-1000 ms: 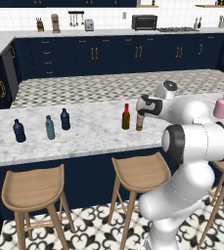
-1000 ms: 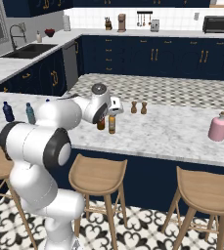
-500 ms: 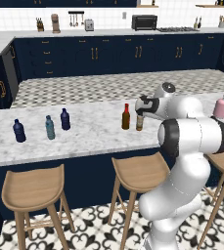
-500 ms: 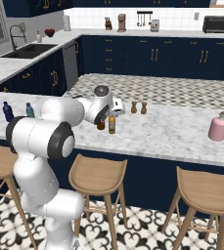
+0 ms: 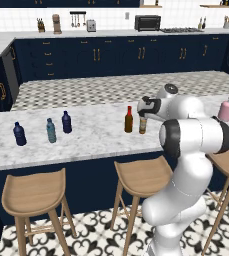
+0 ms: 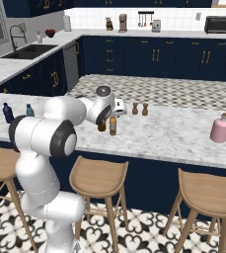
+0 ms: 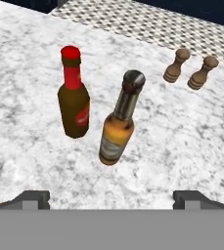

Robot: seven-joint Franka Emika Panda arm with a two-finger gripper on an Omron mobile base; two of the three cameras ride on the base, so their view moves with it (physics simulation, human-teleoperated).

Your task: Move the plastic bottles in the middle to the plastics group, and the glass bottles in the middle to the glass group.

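1. Gripper (image 7: 111,197): jaws spread wide, nothing between them; poised just above the amber-orange bottle (image 7: 119,123), which stands ahead of the two fingertips (image 7: 33,197). Judged a lining-up for a first grasp.
2. Amber-orange bottle, dark metallic cap: upright on the marble island counter (image 5: 96,132), untouched. Taken as glass, bound for the pink bottle's end.
3. Dark brown bottle with red cap (image 7: 73,97): upright, just beside the amber-orange bottle but apart from it, so one can be taken without knocking the other. Also glass.
4. Two small wooden shakers (image 7: 189,68): behind the amber-orange bottle, towards the patterned strip; not part of the sorting.
5. Squat pink bottle (image 5: 227,109): well apart from the amber-orange bottle, at the counter's far end beyond the arm; the glass group.
6. Pale teal bottle (image 5: 51,130): well apart on the opposite side, standing between two dark navy bottles (image 5: 19,134); already near the plastics group.
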